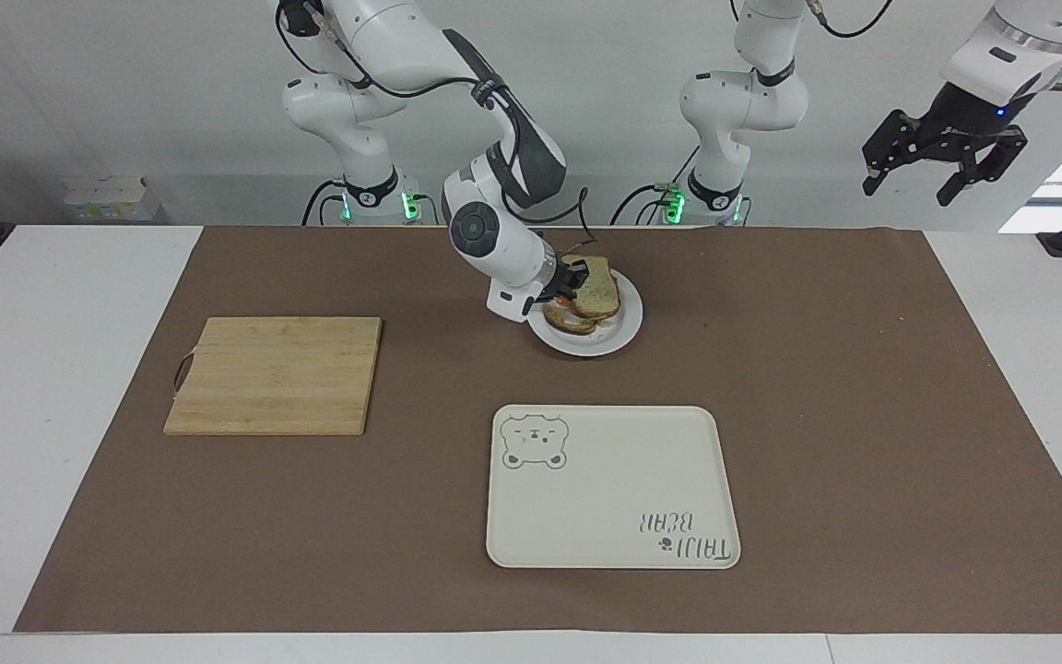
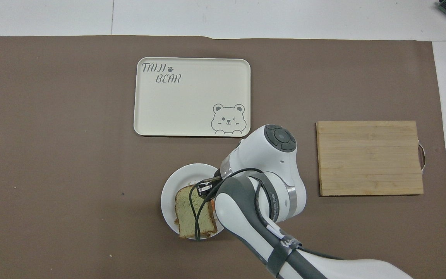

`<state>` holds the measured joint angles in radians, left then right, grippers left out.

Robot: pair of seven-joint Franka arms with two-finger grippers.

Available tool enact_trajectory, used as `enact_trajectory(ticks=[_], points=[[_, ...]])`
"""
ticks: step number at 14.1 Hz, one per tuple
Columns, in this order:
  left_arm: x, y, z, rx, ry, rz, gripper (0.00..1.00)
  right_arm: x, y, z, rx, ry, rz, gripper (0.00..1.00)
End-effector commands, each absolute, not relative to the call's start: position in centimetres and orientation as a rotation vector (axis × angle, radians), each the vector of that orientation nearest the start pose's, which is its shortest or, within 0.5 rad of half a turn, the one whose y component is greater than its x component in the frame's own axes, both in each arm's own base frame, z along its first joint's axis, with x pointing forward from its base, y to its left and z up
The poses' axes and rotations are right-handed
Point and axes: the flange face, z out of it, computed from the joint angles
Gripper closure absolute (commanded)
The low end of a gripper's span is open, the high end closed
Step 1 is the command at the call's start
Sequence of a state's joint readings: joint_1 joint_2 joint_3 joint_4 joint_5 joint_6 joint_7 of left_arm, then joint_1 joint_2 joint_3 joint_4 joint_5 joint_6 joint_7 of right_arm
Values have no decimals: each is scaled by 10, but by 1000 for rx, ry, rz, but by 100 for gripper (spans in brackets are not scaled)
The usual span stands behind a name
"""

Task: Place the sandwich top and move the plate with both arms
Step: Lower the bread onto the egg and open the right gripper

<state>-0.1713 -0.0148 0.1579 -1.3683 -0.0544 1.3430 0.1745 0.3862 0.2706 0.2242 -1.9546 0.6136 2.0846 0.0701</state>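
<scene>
Jaws of right gripper (image 1: 573, 279) pinch sandwich top (image 1: 597, 288), seemingly resting on stack over plate (image 1: 625, 330); left gripper (image 1: 944, 161) spread

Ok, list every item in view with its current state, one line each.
sandwich top: lying on the stack on the plate, gripped at its edge.
plate: on the table, holding the sandwich stack.
right end effector: shut on the sandwich top.
left end effector: open, raised, waiting, holding nothing.
tray: bare.
cutting board: bare.

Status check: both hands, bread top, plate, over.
Right hand shut on sandwich top, laying it on the stack. Left hand open, waiting high off-table. Plate not moved yet. Nothing blocking.
</scene>
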Motion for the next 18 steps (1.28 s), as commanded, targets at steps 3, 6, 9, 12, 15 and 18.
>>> enact_trajectory(ticks=[3,6,9,12,15,18], points=[[514,-10,706,-3183,292,24,0,481,352,345,-2598,1,378,100],[514,-10,707,-3183,292,19,0,487,351,345,-2599,32,339,100],[510,-18,704,-3181,318,73,0,485,351,345,-2609,1,337,100],[507,-19,706,-3181,328,73,0,487,347,345,-2612,5,341,1],[508,-21,705,-3181,328,71,0,495,343,353,-2683,-82,274,0],[509,-22,705,-3183,334,66,0,510,322,389,-2789,-209,176,0]])
